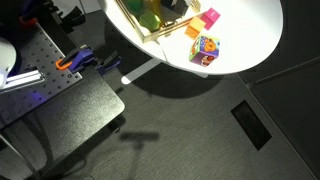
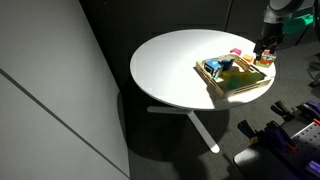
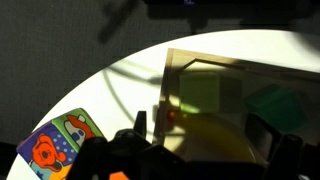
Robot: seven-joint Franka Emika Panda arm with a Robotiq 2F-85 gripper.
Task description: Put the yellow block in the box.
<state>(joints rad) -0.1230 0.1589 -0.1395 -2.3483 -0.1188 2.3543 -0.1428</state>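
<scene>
Hovering low over the near corner of the box (image 3: 166,80), the fingers (image 3: 130,155) stand spread wide in the wrist view. I can make out nothing clamped between them. That spread, right above the tray, reads to me as a release pose, not a reach.

Just outside the rim, beside the fingers, sits the cube (image 3: 55,145) on the bare desk (image 2: 165,70). It is apart from the box but close enough that a careless sideways pull-out could knock it.

Past the rim, a lime square patch on the tray floor looks like the yellow block (image 3: 200,95), lying flat inside the box. The glare and blur keep me from being sure of its edges. If that is right, the placing is about done and only a straight lift away is left.

A yellow piece (image 3: 205,140) lies nearer the fingers, and a darker green piece (image 3: 280,102) lies to the block's far side. The tray is therefore crowded, and the low rim gives little guard against anything being dragged out.

Beyond the box, near its far edge, the pink block (image 1: 210,17) rests on the desk, well clear of the fingers. The arm (image 2: 285,10) comes in over that edge from above, so its way up is open. Under the desk its stand (image 1: 140,70) runs across the dark floor, and off to the side an orange clamp (image 1: 65,63) sits on a metal mount, far from the work.
</scene>
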